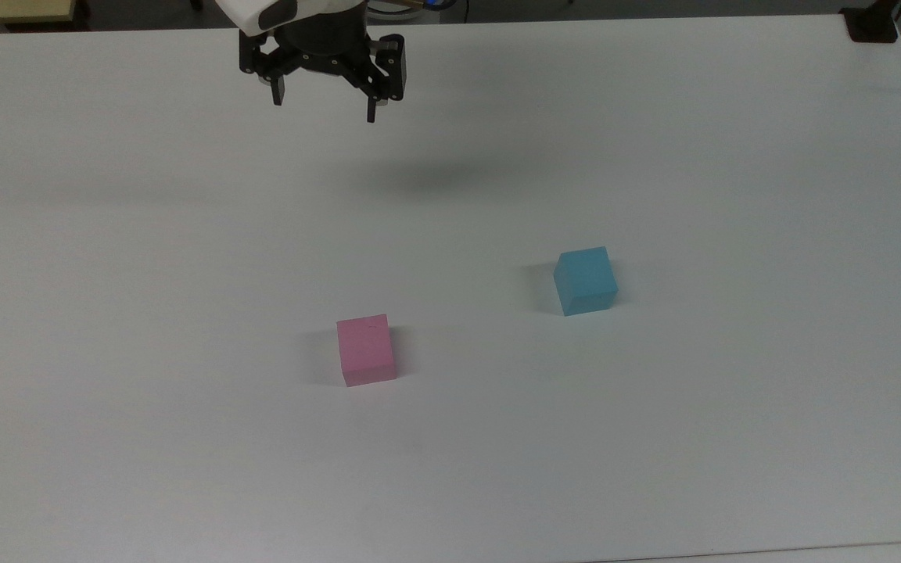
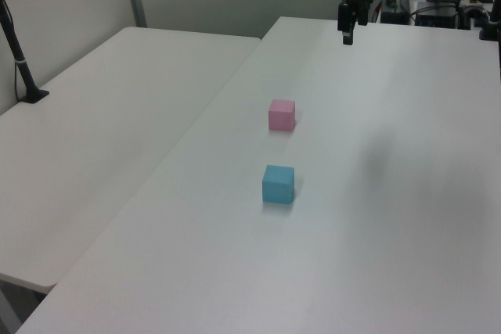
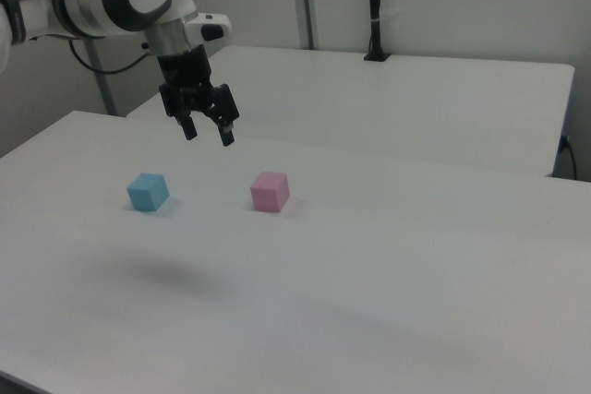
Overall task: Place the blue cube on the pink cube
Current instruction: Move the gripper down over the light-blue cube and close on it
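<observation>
The blue cube point(image 1: 585, 280) point(image 2: 278, 184) point(image 3: 148, 192) rests on the white table, right of centre in the top view. The pink cube point(image 1: 366, 349) point(image 2: 282, 114) point(image 3: 270, 191) stands on the table apart from it, to the top view's left and nearer the front edge. My gripper point(image 1: 324, 109) point(image 2: 347, 36) point(image 3: 208, 135) hangs high above the table's far side, well clear of both cubes. It is open, with nothing between its black fingers.
The white table point(image 1: 106, 313) is bare around the cubes. A second white table point(image 2: 102, 138) adjoins it in the left view, with a black post point(image 2: 19, 60) on it. A black clamp point(image 1: 871, 23) sits at the far right corner in the top view.
</observation>
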Robot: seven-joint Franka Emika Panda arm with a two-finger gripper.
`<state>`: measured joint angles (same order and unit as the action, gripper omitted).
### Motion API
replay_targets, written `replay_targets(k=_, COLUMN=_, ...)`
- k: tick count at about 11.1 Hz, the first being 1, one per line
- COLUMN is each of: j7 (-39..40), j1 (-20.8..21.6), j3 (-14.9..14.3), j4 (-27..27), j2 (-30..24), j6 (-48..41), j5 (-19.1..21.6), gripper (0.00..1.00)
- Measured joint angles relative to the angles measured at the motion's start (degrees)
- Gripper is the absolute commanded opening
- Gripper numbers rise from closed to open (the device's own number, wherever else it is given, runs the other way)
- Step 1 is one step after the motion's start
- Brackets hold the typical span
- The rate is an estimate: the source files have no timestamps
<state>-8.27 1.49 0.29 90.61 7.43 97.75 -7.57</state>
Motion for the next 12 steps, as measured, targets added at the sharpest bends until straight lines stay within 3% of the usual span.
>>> replay_targets(k=8, j7=7.25, j1=-0.80, j3=-0.31, j4=0.28, j2=0.05, j6=0.00, j5=2.44, gripper=1.00)
replay_targets(k=12, j7=10.93, j1=0.94, j3=0.44, j4=0.55, j2=3.05, j6=0.59, j5=6.87, gripper=1.00)
